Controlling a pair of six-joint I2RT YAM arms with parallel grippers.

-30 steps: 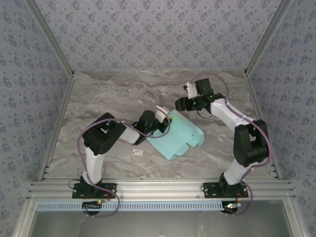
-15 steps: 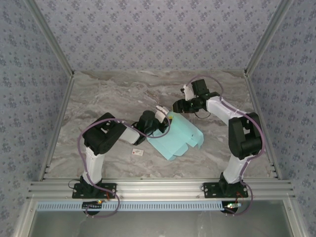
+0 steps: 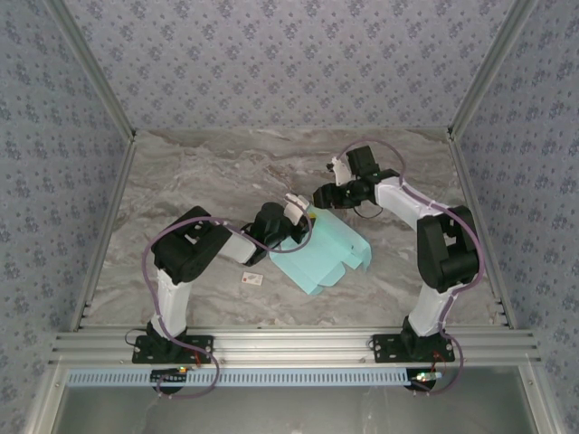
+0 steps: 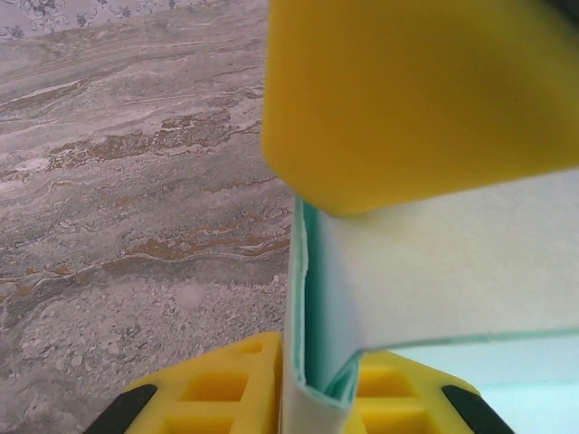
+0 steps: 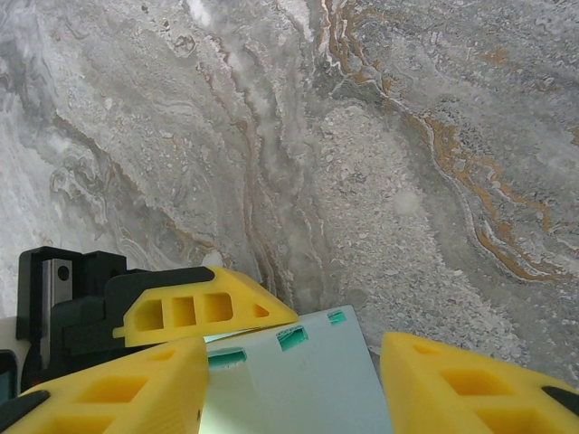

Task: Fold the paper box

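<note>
Top external view. Student: What had changed?
Tutor: Over the last second the right gripper (image 3: 318, 194) had shifted only slightly and dipped a little. It now stood just beside the far corner of the paper box (image 3: 326, 249), which lay partly folded in the middle of the table (image 3: 199, 172). The left gripper (image 3: 291, 215) had not shifted from the box's far-left edge.
Left wrist view. Student: What did that gripper hold?
Tutor: Its yellow fingers (image 4: 416, 99) were nearly closed, pinching a doubled, upright fold of the mint card.
Right wrist view. Student: And the right gripper?
Tutor: Its jaws stood well apart with nothing held. A slotted corner of the card lay between and beyond the two fingertips, next to the left gripper's finger. Whether they touched the card could not be told.
Student: What did this mean for the task?
Tutor: Probably one wall was being held up while the second arm eased in to take the adjoining flap. With most panels flat, the folding seemed far from finished.
</note>
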